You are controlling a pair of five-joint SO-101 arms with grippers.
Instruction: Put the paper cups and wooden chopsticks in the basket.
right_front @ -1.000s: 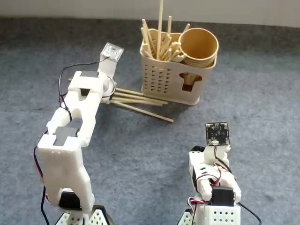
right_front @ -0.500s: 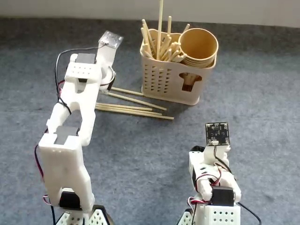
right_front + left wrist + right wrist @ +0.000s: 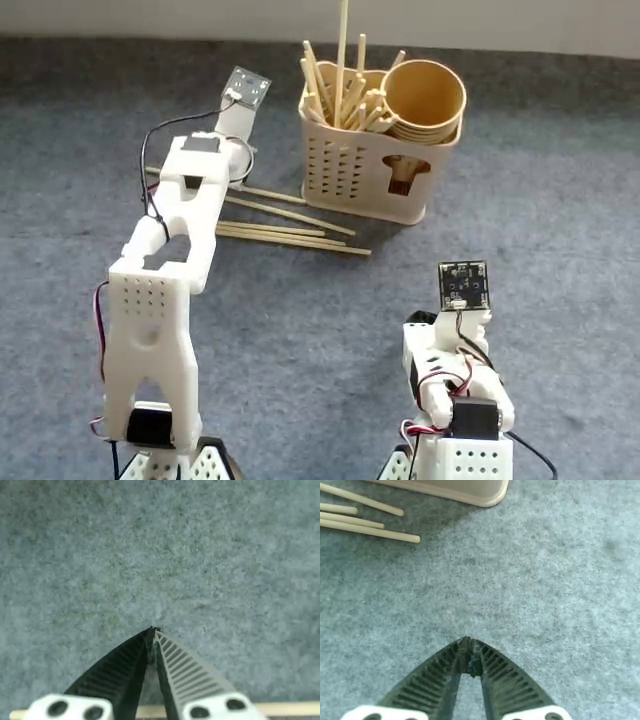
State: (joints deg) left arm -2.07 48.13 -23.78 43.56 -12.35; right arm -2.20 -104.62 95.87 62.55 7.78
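A beige slotted basket (image 3: 375, 165) stands at the back of the grey carpet. It holds stacked paper cups (image 3: 425, 100) and several upright wooden chopsticks (image 3: 338, 95). More loose chopsticks (image 3: 290, 228) lie flat on the carpet to the basket's left. My left arm (image 3: 190, 200) stretches over their left ends. Its gripper (image 3: 152, 630) is shut, tips together just above bare carpet, and one chopstick (image 3: 290, 708) crosses under its base. My right gripper (image 3: 469, 642) is shut over carpet near the front, well short of the chopstick ends (image 3: 375, 531) and the basket's corner (image 3: 480, 492).
The right arm (image 3: 455, 400) sits folded at the front edge. Open carpet lies between it and the basket and along the right side. A pale wall edge runs behind the basket.
The left arm has swung right and stretched farther back over the loose chopsticks. The chopsticks were pushed from a slanted bundle into a flatter spread. The right arm has kept still.
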